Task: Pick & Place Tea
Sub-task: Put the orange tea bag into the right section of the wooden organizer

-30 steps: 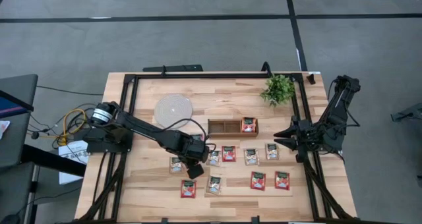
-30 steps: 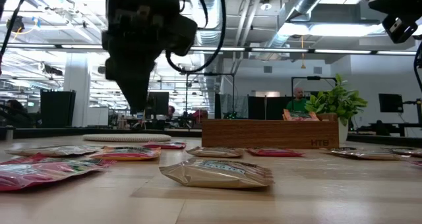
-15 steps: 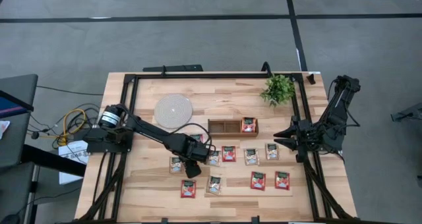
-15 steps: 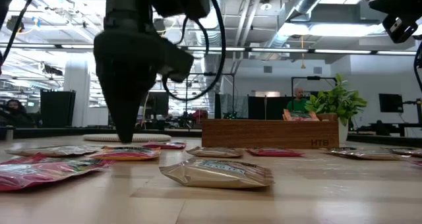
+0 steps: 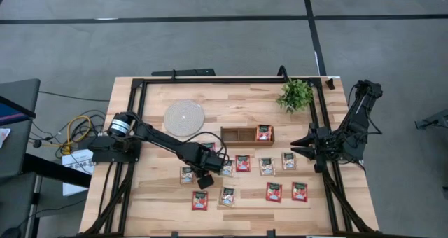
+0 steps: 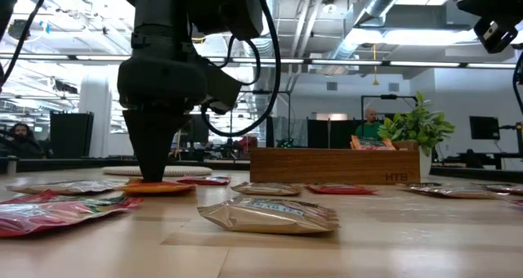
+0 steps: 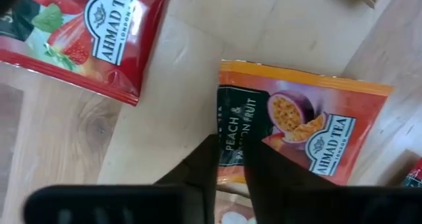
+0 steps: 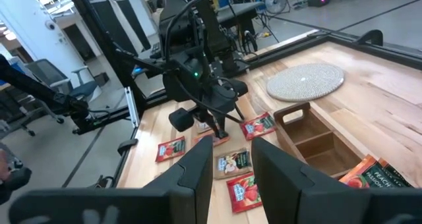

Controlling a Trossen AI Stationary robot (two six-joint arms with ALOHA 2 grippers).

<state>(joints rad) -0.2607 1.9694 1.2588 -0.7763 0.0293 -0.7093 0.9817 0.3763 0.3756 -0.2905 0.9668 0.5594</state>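
Several tea sachets lie flat on the wooden table, spread along its near half. One orange peach sachet [image 5: 186, 174] [image 7: 303, 125] [image 6: 167, 188] sits under my left gripper [image 5: 200, 178] [image 6: 154, 178] [image 7: 231, 165], which points straight down and is shut on it. A red strawberry sachet [image 7: 92, 33] lies close beside it. My right gripper [image 5: 302, 148] [image 8: 232, 161] waits open above the table's right edge, clear of everything. My left gripper pinches the orange sachet between its two fingers at the edge of its dark band [image 7: 231, 128]. The fingers come from above, pointing down. The sachet lies flat on the table under the fingertips [image 6: 154, 182].
The brown wooden tray [image 5: 236, 134] [image 6: 327, 168] stands past the sachets, with one red-orange sachet [image 5: 264, 132] in its right compartment. A round grey-white disc [image 5: 185, 116] and a small plant [image 5: 295, 94] are toward the far edge. Black frame rails [image 5: 137, 119] border the table.
My left gripper has come down from above the table until its fingertips meet the orange sachet, shifting slightly toward the table's left. The right arm has stayed still.
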